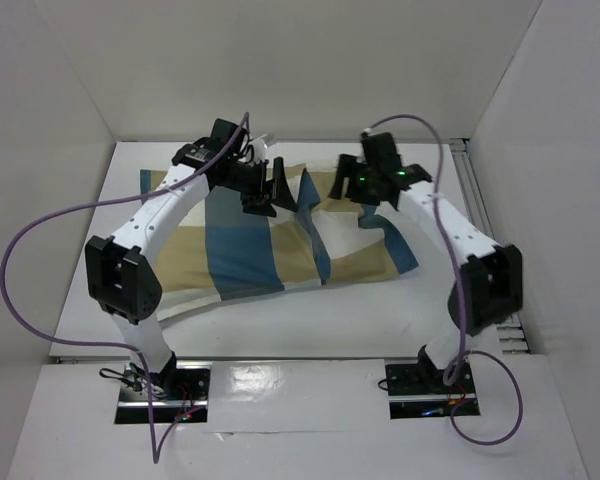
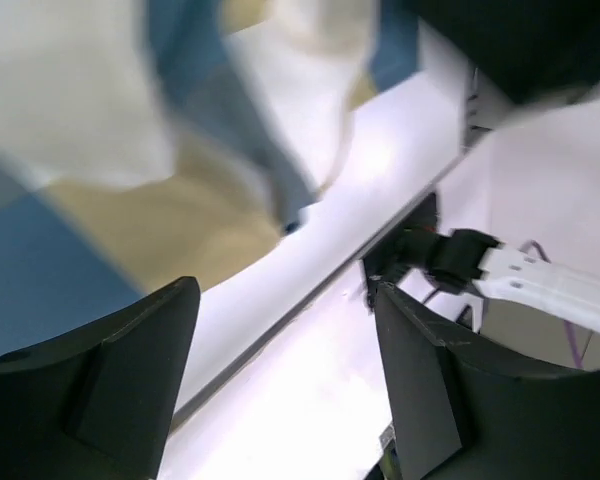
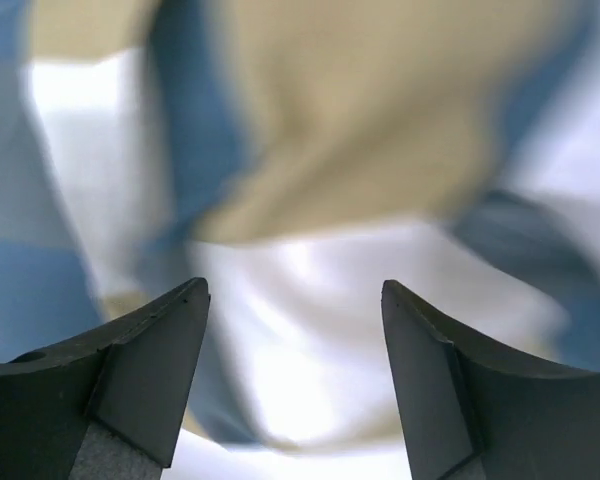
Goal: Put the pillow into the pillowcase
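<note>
The pillowcase (image 1: 250, 250), in blue, tan and cream checks, lies rumpled across the middle of the white table (image 1: 380, 320). No part of the pillow shows. My left gripper (image 1: 272, 190) hovers over the case's far edge, open, nothing between its fingers. In the left wrist view its jaws (image 2: 285, 290) stand wide over bare table, with the case (image 2: 100, 230) blurred above them. My right gripper (image 1: 352, 188) hangs over the case's far right part, open too. In the right wrist view its jaws (image 3: 295, 285) are spread just above the checked fabric (image 3: 330, 150), apart from it.
White walls (image 1: 540, 150) close the table in at the back and both sides. A metal rail (image 1: 477, 205) runs along the table's right edge. Purple cables (image 1: 20, 270) loop from both arms. The arm bases (image 1: 160, 385) sit at the near edge.
</note>
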Motion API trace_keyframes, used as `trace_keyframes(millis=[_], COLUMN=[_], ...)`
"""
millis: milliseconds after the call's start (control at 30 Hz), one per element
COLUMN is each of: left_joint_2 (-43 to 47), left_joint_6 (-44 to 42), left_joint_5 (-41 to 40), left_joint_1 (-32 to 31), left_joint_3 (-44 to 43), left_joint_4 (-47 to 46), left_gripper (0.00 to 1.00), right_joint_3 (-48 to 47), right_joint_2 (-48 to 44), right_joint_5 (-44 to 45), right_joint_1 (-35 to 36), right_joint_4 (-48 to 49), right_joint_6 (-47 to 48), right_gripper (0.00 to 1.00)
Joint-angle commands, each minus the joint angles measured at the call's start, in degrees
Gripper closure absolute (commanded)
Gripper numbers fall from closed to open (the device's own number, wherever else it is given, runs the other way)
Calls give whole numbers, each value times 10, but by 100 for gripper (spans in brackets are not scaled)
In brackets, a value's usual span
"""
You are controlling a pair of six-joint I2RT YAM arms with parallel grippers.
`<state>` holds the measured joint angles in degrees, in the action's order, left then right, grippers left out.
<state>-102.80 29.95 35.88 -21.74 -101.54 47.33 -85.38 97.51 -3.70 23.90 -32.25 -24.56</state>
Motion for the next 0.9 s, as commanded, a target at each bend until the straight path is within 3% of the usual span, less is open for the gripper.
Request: trace_keyframes(millis=[0,133,233,367,467,500,533,633,867], left_joint_2=[42,89,113,89,45,31,17,-43,-180], left_joint_6=[-23,13,39,45,45,51,51,51,17], left_joint_5=[-63,-184,-255,-234,-228,-228,-228,-239,-233], left_joint_1=[36,47,47,52,52,52,52,52,13], left_joint_3=[48,139,224,298,306,292,276,195,-43], left_joint_4=[36,41,14,-23,-56,-56,-56,-56,3], left_gripper=[17,18,21,27,44,62,72,94,93], right_joint_3=[68,136,209,269,294,304,304,316,363], right_joint_2=[-105,-128,-142,-135,-118,-118,-112,-107,-119], right_joint_5=[66,91,80,71,71,71,78,78,57], right_joint_1=[-87,-162,-194,-199,-205,-212,-219,-235,-259], right_joint_4=[-77,-107,-85,-54,-40,-40,-40,-33,-4], right_joint_6=[-5,-43,-59,-66,-66,-66,-66,-66,-73], right_gripper=[23,14,12,11,9,9,9,7,7])
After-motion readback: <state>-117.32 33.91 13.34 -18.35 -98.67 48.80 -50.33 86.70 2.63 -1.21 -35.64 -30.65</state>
